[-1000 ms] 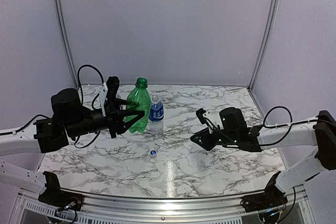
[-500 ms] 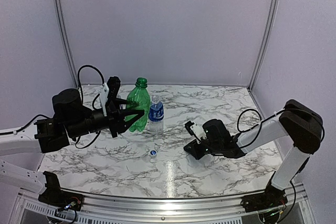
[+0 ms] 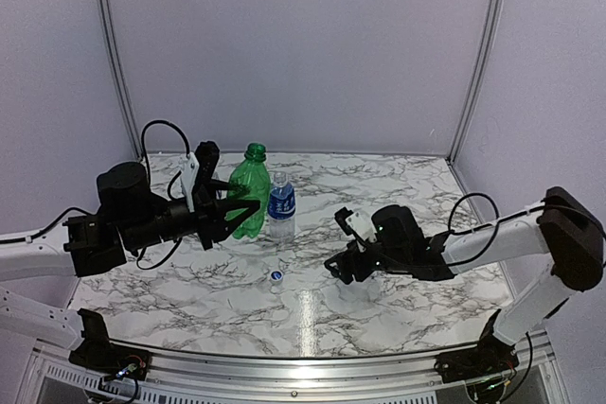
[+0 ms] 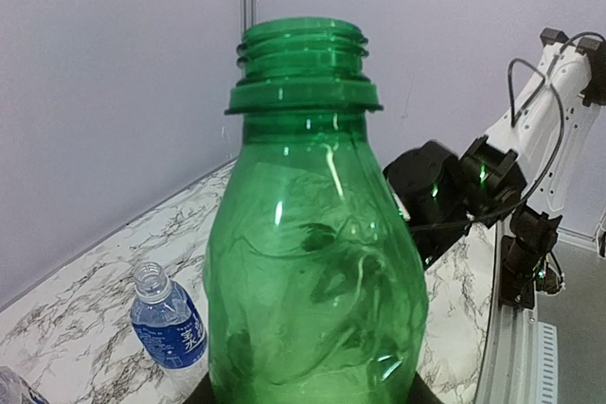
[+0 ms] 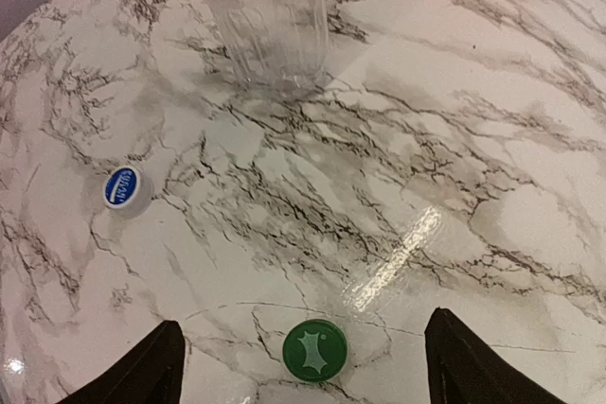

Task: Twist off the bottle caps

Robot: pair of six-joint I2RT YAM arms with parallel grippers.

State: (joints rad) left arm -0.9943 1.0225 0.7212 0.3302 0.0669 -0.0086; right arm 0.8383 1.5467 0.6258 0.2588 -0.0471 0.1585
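My left gripper [image 3: 241,200] is shut on the body of the green bottle [image 3: 251,175], which stands upright with its neck bare [image 4: 303,44]. Just right of it stands the small blue-label bottle [image 3: 281,203], also uncapped [image 4: 169,328]. A blue-topped cap [image 3: 276,276] lies on the marble in front of it. My right gripper [image 3: 341,267] hovers low over the table's middle, open. In the right wrist view the green cap [image 5: 315,350] lies flat on the table between the spread fingertips [image 5: 151,366], touching neither. The blue cap [image 5: 124,187] lies further off to the left.
The marble table [image 3: 407,186] is walled at the back and both sides by pale panels. A metal rail [image 3: 303,371] runs along the near edge. The right arm [image 4: 445,191] shows behind the green bottle in the left wrist view.
My right gripper swung left and down toward the table's middle, then opened, leaving the green cap on the marble. The left gripper and green bottle have not moved.
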